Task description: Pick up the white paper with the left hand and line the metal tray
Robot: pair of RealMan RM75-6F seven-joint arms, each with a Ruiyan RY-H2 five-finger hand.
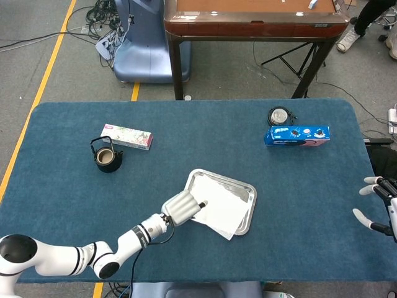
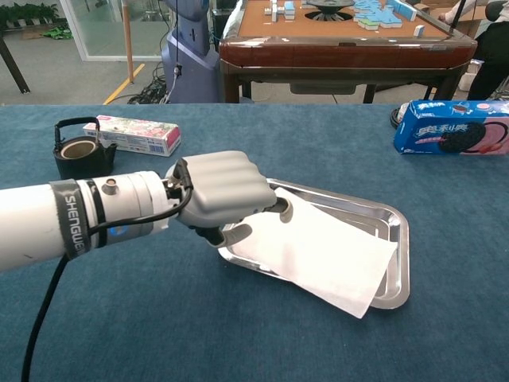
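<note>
White paper (image 2: 318, 251), which we judge light, limp and slippery, lies in the metal tray (image 2: 395, 239), its near corner overhanging; our left hand (image 2: 223, 195) hovers above it, fingers (image 2: 282, 205) apart and empty.

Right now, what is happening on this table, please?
The robot's left hand is above the white paper over the metal tray, not holding it. The paper lies mostly inside the tray, but one corner hangs over the front rim, so the lining is not neat yet. The right hand waits open at the table's right edge, holding nothing.
</note>
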